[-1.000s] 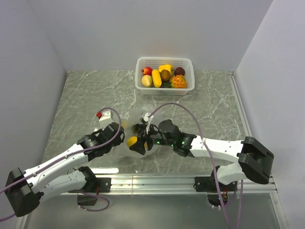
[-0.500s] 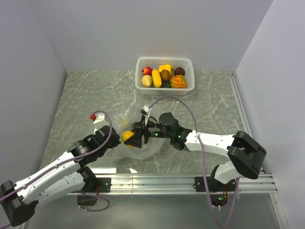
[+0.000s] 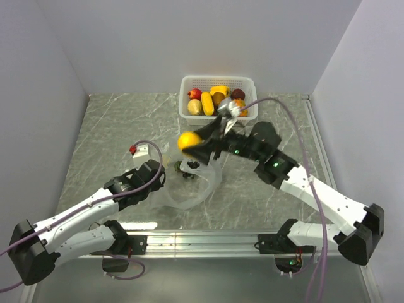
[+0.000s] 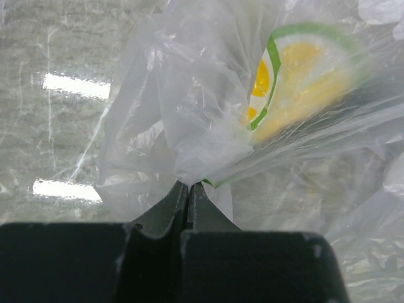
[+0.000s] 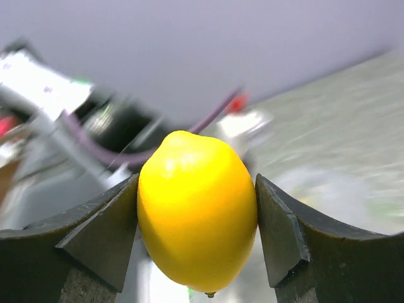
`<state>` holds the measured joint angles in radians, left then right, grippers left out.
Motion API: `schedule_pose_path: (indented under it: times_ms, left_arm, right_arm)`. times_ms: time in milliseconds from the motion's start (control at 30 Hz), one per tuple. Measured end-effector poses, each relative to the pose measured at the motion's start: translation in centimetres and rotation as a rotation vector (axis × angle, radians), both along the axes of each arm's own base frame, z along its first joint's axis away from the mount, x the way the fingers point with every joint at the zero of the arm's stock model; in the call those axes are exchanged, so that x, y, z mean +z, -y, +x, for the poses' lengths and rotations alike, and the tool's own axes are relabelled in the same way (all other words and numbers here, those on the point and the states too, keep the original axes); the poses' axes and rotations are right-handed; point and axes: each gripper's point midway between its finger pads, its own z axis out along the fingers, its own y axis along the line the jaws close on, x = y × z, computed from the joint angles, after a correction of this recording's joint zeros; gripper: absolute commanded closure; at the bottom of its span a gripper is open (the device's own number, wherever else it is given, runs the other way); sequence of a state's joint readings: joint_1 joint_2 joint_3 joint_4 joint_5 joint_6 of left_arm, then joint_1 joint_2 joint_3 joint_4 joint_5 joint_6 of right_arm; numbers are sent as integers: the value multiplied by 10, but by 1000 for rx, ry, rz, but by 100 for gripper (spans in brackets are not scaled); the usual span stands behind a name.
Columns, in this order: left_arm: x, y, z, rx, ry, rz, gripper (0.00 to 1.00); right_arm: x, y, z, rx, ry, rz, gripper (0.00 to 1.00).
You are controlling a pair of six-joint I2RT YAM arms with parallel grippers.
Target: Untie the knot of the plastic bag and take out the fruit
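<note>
The clear plastic bag lies crumpled on the marble table, its mouth gaping. My left gripper is shut on a bunched fold of the plastic bag, pinched at the fingertips. On the film I see a printed yellow, green-rimmed slice of fruit. A dark fruit sits at the bag's mouth. My right gripper hangs in the air above the bag, shut on a yellow lemon-shaped fruit. In the right wrist view the yellow fruit fills the gap between both pads.
A white basket stands at the back of the table and holds several fruits. Grey walls close the left, back and right sides. A metal rail runs along the near edge by the arm bases.
My right gripper has lifted the yellow fruit out of the bag, up and back toward the basket. The left gripper keeps its pinch on the bag.
</note>
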<state>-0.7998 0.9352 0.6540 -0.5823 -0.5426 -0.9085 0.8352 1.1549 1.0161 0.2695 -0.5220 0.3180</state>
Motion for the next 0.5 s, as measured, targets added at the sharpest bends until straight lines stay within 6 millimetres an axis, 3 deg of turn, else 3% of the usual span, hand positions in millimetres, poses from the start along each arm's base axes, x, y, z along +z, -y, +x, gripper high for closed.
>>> schedule_pose_path:
  times_ms: [133, 233, 300, 400, 500]
  left_arm:
    - [-2, 1, -2, -13, -14, 0, 100]
    - [1, 2, -4, -22, -9, -18, 99]
    - [5, 4, -5, -29, -2, -40, 99]
    - [11, 6, -7, -42, 10, -70, 100]
    - [15, 8, -9, -59, 17, -89, 100]
  right_arm:
    - [28, 39, 58, -221, 71, 14, 100]
    - [23, 69, 121, -418, 55, -15, 100]
    - [9, 90, 174, -565, 20, -47, 100]
    - [-27, 118, 250, -741, -59, -101, 100]
    - [-82, 148, 329, -894, -159, -170, 98]
